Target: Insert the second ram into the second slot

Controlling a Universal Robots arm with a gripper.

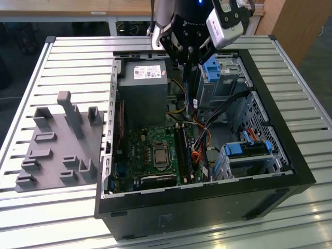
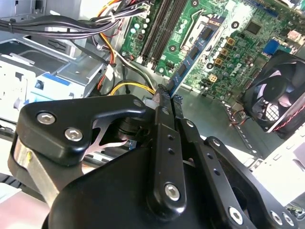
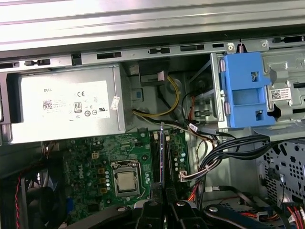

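My gripper hangs over the open computer case, above the motherboard and beside the power supply. Its fingers are shut on the second ram, a thin blue stick pointing down from the fingertips. In the second wrist view the gripper pinches one end of the blue stick, whose small dark chips show. In the first wrist view the ram appears edge-on, held by the gripper above the long dark ram slots. Those slots lie beside the processor socket. The stick is clear of the board.
The grey power supply stands close on the exterior view's left of the gripper. Blue drive-bay clips and bundled cables crowd the other side. A case fan sits by the board. A grey fixture plate lies outside the case.
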